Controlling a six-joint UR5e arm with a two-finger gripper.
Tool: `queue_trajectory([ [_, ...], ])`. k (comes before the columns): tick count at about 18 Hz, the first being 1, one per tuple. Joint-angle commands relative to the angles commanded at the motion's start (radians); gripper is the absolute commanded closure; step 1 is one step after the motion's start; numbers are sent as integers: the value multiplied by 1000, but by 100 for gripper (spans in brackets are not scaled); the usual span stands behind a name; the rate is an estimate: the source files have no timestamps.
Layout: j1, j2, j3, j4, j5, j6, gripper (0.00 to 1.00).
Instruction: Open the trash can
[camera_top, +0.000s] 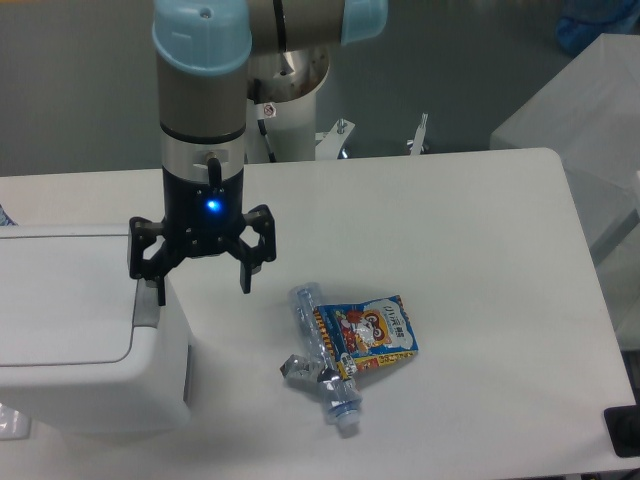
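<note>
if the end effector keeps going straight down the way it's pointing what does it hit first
Most likely the trash can: one finger of the open end effector hangs over the grey push tab at the lid's edge. The other finger is over bare table. Depth from this single view is uncertain.

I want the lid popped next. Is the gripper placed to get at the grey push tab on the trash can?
Probably yes. The open gripper hangs over the grey push tab at the trash can edge, with nothing between them.
</note>
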Motion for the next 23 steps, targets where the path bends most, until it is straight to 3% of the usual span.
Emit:
queue_trajectory([
  [23, -3, 0, -15, 0, 0, -9, 0],
])
